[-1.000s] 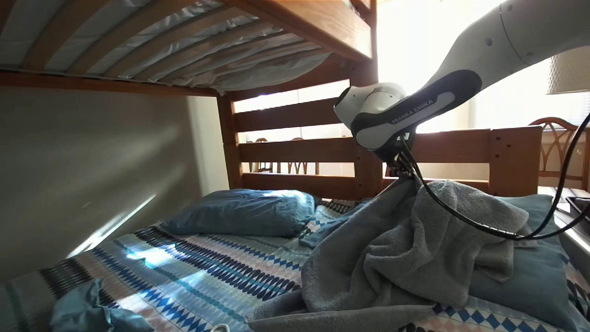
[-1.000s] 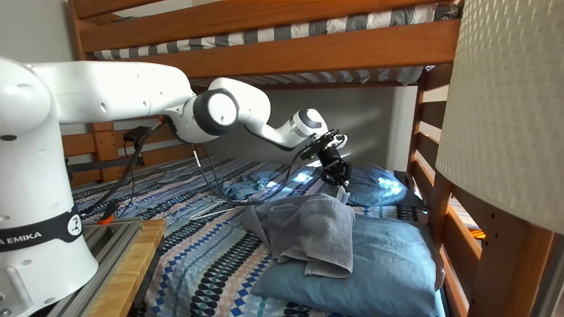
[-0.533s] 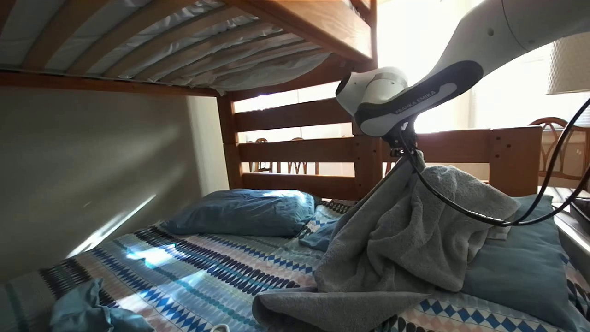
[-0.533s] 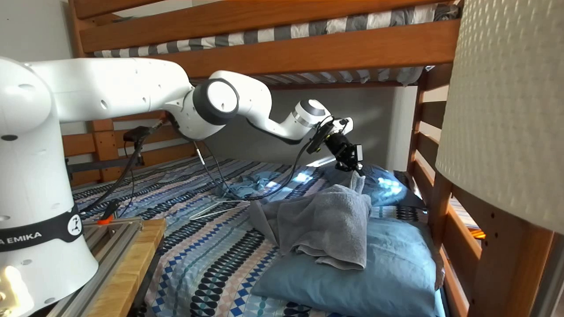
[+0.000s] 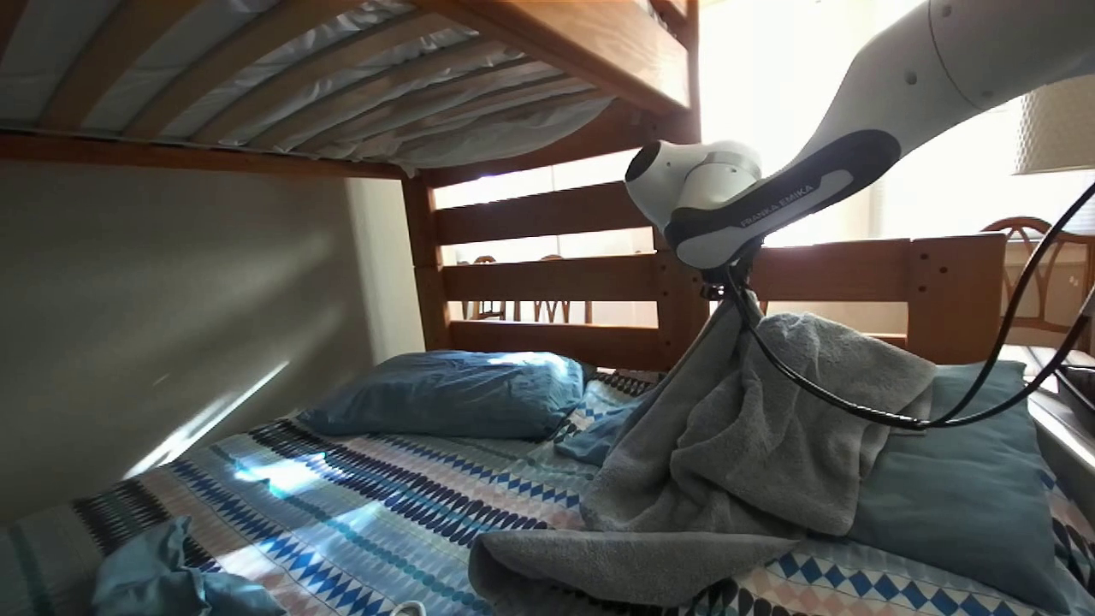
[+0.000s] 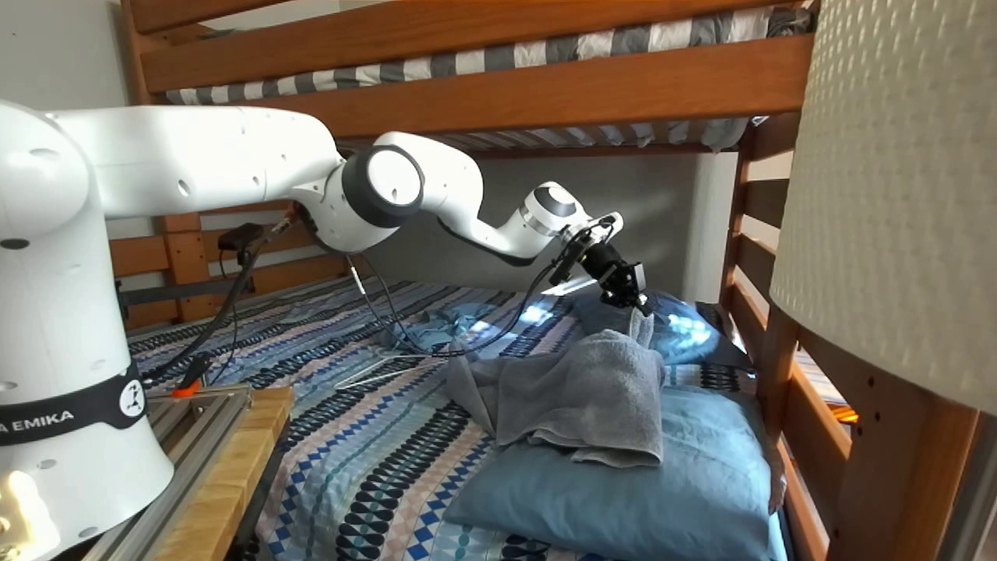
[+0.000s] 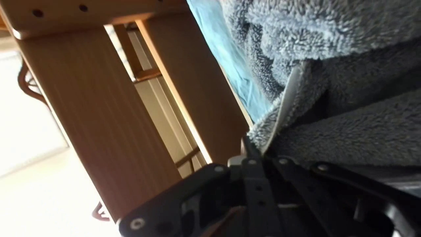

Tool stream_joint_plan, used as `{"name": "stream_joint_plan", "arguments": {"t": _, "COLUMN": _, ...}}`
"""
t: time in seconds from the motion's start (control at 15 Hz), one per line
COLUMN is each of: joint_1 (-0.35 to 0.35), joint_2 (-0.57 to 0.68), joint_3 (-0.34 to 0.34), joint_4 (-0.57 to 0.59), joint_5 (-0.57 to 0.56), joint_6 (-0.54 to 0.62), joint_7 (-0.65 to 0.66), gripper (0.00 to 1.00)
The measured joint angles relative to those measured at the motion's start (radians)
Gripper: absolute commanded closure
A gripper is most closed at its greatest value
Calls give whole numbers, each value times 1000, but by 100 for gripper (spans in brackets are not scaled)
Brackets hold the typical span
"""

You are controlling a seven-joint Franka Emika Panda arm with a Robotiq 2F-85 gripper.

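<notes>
The thick grey terry-cloth towel (image 5: 753,445) lies bunched partly over the plump blue fabric pillow (image 6: 685,499), one end trailing off that pillow onto the multicoloured patterned bedspread (image 6: 389,467), and a narrow peak of it stands drawn up higher than the pillow. At the peak the black two-fingered claw (image 7: 258,151) is pressed together, pinching a small bit of the towel's margin close to a pale, narrow hem (image 7: 285,103). From its deep pile I would judge the cloth soft, limp and far from fragile: it can probably be squeezed hard without harm, and the nap should give the claw good friction rather than slip. Its weight is likely modest, though so thick a fabric may drag on a tip hold, with the part resting on the pillow easing some of the load. The pillow's cover looks smooth, so the towel ought to slide across it fairly easily, while the pillow itself would give under any push. The hem seems the best place to grip, being flatter and firmer than the loose folds above the pillow, where a bite would gather several layers at once; a deeper pinch at the hem would be surer. The black hanging cable (image 5: 920,423), which in an exterior view crosses in front of both towel and pillow, could catch on the folds.
</notes>
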Motion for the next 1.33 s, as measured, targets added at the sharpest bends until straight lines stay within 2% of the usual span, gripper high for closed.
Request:
{"name": "stream_joint_plan", "arguments": {"t": 0.27, "joint_1": -6, "joint_2": 12, "joint_3": 0, "joint_4": 0, "joint_5": 0, "joint_6": 237, "joint_7": -39, "gripper": 99}}
{"name": "stream_joint_plan", "arguments": {"t": 0.6, "joint_1": -33, "joint_2": 29, "joint_3": 10, "joint_4": -2, "joint_5": 0, "joint_6": 518, "joint_7": -158, "gripper": 99}}
{"name": "stream_joint_plan", "arguments": {"t": 0.67, "joint_1": -43, "joint_2": 36, "joint_3": 19, "joint_4": -2, "joint_5": 1, "joint_6": 576, "joint_7": -189, "gripper": 71}}
{"name": "stream_joint_plan", "arguments": {"t": 0.8, "joint_1": -64, "joint_2": 44, "joint_3": 54, "joint_4": -16, "joint_5": 5, "joint_6": 677, "joint_7": -255, "gripper": 64}}
{"name": "stream_joint_plan", "arguments": {"t": 1.0, "joint_1": -85, "joint_2": 44, "joint_3": 101, "joint_4": -28, "joint_5": 19, "joint_6": 695, "joint_7": -335, "gripper": 42}}
{"name": "stream_joint_plan", "arguments": {"t": 1.13, "joint_1": -87, "joint_2": 41, "joint_3": 112, "joint_4": -26, "joint_5": 30, "joint_6": 636, "joint_7": -347, "gripper": 28}}
{"name": "stream_joint_plan", "arguments": {"t": 1.33, "joint_1": -72, "joint_2": 29, "joint_3": 112, "joint_4": -21, "joint_5": 42, "joint_6": 465, "joint_7": -308, "gripper": 7}}
